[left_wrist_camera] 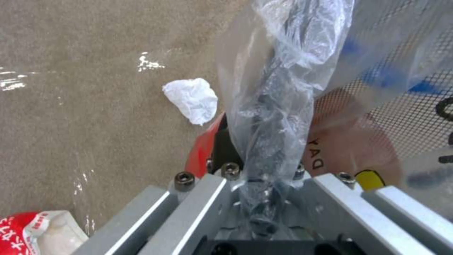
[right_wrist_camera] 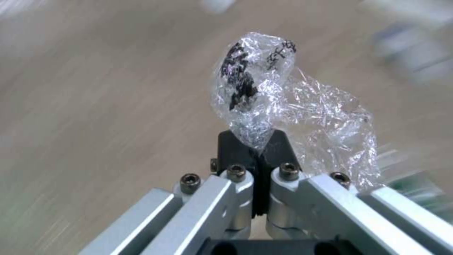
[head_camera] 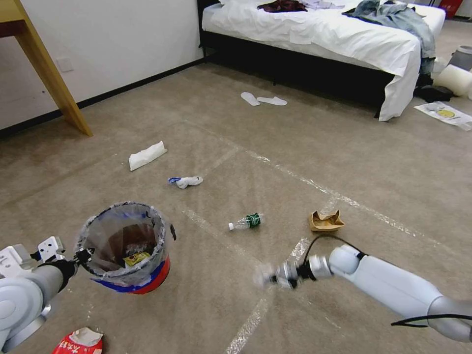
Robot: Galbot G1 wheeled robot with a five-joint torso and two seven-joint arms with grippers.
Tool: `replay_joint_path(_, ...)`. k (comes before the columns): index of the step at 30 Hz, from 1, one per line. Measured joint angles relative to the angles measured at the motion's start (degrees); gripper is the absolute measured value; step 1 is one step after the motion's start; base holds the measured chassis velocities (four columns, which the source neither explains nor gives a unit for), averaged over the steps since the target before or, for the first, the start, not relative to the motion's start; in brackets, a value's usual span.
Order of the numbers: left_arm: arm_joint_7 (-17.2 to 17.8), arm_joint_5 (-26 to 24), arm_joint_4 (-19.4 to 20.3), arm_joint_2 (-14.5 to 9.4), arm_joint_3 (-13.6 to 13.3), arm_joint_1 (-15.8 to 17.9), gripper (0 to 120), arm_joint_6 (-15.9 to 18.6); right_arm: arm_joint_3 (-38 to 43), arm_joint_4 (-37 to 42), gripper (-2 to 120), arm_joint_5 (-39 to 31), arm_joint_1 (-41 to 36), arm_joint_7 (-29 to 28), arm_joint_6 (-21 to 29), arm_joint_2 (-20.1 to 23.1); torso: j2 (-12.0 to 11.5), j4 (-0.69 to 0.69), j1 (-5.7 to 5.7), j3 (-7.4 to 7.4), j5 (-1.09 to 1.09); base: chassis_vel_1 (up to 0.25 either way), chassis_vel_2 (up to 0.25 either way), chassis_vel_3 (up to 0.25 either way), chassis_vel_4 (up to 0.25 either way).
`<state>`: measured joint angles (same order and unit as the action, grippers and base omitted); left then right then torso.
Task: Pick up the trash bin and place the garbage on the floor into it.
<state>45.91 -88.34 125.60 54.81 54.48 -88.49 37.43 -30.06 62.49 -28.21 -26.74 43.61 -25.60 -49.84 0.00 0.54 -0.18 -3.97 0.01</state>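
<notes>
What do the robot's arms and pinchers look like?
The arms are smooth pale grey tubes with rounded joints; a thin black cable loops at the right wrist. The left gripper and right gripper have silver metal bars, dark bolts and black fingertips.

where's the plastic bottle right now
In the head view the bottle lies on its side on the carpet near the middle, between the trash bin held by the left gripper and the torn brown paper bag.

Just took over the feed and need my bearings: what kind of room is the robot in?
Most likely a bedroom or hotel room: a bed with white sheets, a pair of white slippers on the carpet, clothes on the bed.
</notes>
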Motion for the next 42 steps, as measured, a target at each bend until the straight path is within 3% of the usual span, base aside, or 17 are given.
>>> replay_joint_path(3, -0.04, -0.16, 0.03, -0.61, -0.06, 0.14, 1, -0.37, 6.78, 4.91, 0, -8.82, 0.42, -2.57, 1.56, 0.25, 0.0, 0.01, 0.0, 0.0, -0.01, 0.0, 0.0, 0.0, 0.0)
replay_joint_path(4, -0.04, -0.16, 0.03, -0.61, -0.06, 0.14, 1, -0.37, 6.78, 4.91, 0, -8.82, 0.42, -2.57, 1.56, 0.25, 0.0, 0.01, 0.0, 0.0, -0.01, 0.0, 0.0, 0.0, 0.0)
replay_joint_path(6, -0.36, -0.54, 0.0, -0.89, -0.06, 0.42, 1, -0.69, 10.47, 10.54, 0, -16.62, 0.88, -4.3, 3.21, 0.36, 0.0, 0.01, 0.0, 0.0, 0.0, 0.0, 0.0, 0.0, 0.0)
replay_joint_path(7, -0.36, -0.54, 0.0, -0.89, -0.06, 0.42, 1, -0.69, 10.47, 10.54, 0, -16.62, 0.88, -4.3, 3.21, 0.36, 0.0, 0.01, 0.0, 0.0, 0.0, 0.0, 0.0, 0.0, 0.0)
replay_joint_path(10, -0.58, -0.57, -0.38, -0.98, -0.29, 0.47, 1, -0.79, 13.52, 17.93, 0, -25.22, 1.07, -6.2, 5.9, 0.0, 0.0, 0.01, 0.0, 0.0, 0.0, 0.0, 0.0, 0.0, 0.0)
replay_joint_path(14, -1.61, -0.36, -1.15, -1.0, -0.92, 0.92, 1, -1.13, 13.88, 22.24, 0, -28.29, 1.74, -6.91, 7.07, -0.85, 0.0, 0.01, 0.0, 0.0, 0.0, 0.0, 0.0, 0.0, 0.0)
replay_joint_path(24, -3.31, -0.35, -2.44, -2.5, -3.64, 2.86, 1, -2.12, 10.39, 28.45, 0, -28.89, 6.77, -5.58, 7.41, -3.1, 0.0, 0.0, 0.0, -0.01, 0.0, 0.0, 0.0, 0.0, 0.0)
replay_joint_path(34, -4.6, -0.45, -4.56, -3.94, -8.39, 5.74, 1, -2.8, 9.03, 29.81, 0, -27.89, 7.41, -3.81, 7.36, -4.8, 0.0, 0.01, 0.0, 0.0, 0.0, 0.0, 0.0, 0.0, 0.0)
replay_joint_path(42, -4.67, -1.1, -5.07, -4.65, -8.99, 6.12, 1, -2.89, 5.81, 29.24, 0, -27.11, 9.3, -2.11, 7.27, -6.74, 0.0, 0.02, 0.0, 0.0, 0.0, 0.0, 0.0, 0.0, 0.0)
